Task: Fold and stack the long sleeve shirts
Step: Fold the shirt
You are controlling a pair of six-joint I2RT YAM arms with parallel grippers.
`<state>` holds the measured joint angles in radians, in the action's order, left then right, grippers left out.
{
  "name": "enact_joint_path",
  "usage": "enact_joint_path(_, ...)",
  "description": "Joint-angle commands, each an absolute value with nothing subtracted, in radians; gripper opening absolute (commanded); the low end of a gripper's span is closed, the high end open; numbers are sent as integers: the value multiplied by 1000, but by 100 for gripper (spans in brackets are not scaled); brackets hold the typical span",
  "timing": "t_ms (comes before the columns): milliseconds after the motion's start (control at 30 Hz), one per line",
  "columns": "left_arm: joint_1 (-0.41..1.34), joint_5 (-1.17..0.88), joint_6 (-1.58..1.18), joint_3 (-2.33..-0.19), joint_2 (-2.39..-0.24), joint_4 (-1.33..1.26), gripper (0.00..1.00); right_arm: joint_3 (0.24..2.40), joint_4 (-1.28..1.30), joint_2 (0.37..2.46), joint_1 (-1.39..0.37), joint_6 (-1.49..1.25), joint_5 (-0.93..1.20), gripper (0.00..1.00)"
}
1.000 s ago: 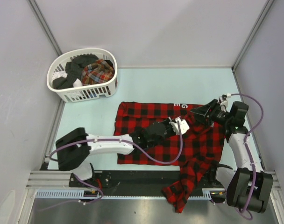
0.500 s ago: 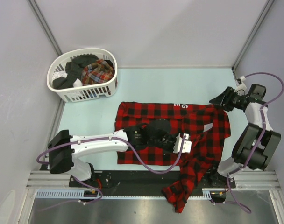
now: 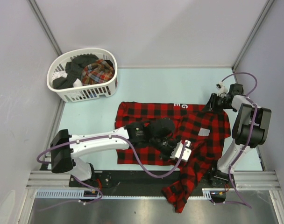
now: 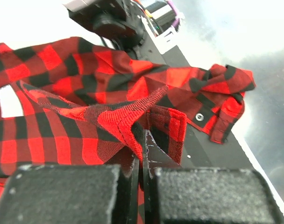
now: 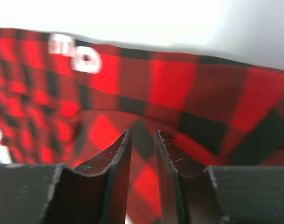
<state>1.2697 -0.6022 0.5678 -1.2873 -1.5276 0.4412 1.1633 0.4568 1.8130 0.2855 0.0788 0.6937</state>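
A long sleeve shirt (image 3: 146, 116) in large red-and-black checks lies spread over the middle of the table, one sleeve (image 3: 181, 196) trailing over the near edge. My left gripper (image 3: 185, 150) is shut on a raised fold of this shirt (image 4: 86, 84) near its near right part; the left wrist view shows the cloth pinched between the jaws (image 4: 143, 142). My right gripper (image 3: 213, 105) sits low at the shirt's far right corner. Its jaws (image 5: 142, 133) stand a narrow gap apart, with checked cloth (image 5: 170, 84) just beyond the tips. A finer plaid shirt (image 3: 99, 71) lies in the basket.
The white slatted basket (image 3: 86, 95) stands at the far left, holding dark clothes (image 3: 75, 69) beside the plaid shirt. A black rail (image 3: 132, 177) and metal frame run along the near edge. Grey walls close in the left, far and right sides.
My left gripper has drawn its fold of shirt toward the near edge. The right arm swung off the shirt to the far right, then dropped to the shirt's far right corner while its jaws narrowed.
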Motion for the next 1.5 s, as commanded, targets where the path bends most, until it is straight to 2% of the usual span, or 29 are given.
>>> enact_joint_path(0, 1249, -669, 554, -1341, -1554, 479, 1, 1200, 445, 1893, 302, 164, 536, 31)
enact_joint_path(200, 1151, -699, 450, -1364, -1589, 451, 0, 1252, 478, 2002, 353, 207, 521, 33)
enact_joint_path(500, 780, -739, 200, -1344, -1715, 325, 0, 1364, 635, 1910, 348, 273, 739, 52)
enact_joint_path(733, 534, -692, 101, -1267, -1815, 233, 1, 1385, 756, 1902, 322, 360, 762, 56)
enact_joint_path(1100, 427, -672, 6, -1071, -1825, 134, 4, 1350, 761, 1954, 310, 397, 701, 55)
enact_joint_path(1467, 379, -672, -58, -960, -1732, 6, 1, 1367, 759, 1965, 316, 397, 667, 55)
